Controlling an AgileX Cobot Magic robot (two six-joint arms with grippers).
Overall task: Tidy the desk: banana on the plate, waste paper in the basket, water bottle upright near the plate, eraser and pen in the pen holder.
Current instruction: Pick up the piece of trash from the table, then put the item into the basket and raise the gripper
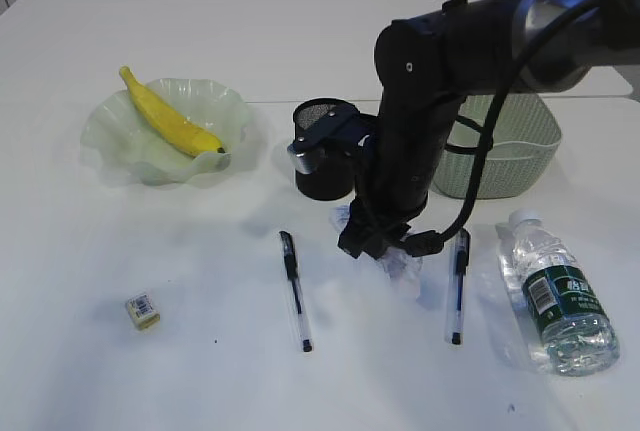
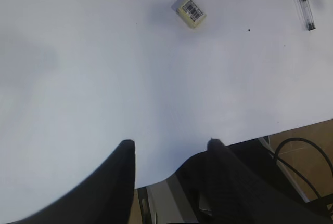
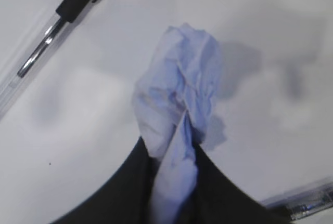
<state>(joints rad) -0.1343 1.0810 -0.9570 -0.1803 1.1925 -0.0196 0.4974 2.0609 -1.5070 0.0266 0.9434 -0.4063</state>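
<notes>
On the white desk (image 1: pixel 120 371) lie two pens, one left of centre (image 1: pixel 295 291) and one right (image 1: pixel 458 286), one eraser (image 1: pixel 142 311) near left, and one water bottle (image 1: pixel 557 291) on its side at right. One banana (image 1: pixel 170 119) rests on the plate (image 1: pixel 235 111); one pen holder (image 1: pixel 322 149) and one basket (image 1: pixel 520 146) stand far. Right gripper (image 3: pixel 174 148) pinches the crumpled waste paper (image 3: pixel 179 83); left gripper (image 2: pixel 171 143) hangs parted, holding nothing.

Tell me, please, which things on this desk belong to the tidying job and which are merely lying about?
Job: banana on plate; waste paper in right gripper; basket; lying water bottle; eraser; two pens; pen holder.
Lying about: nothing visible except floor cables.
</notes>
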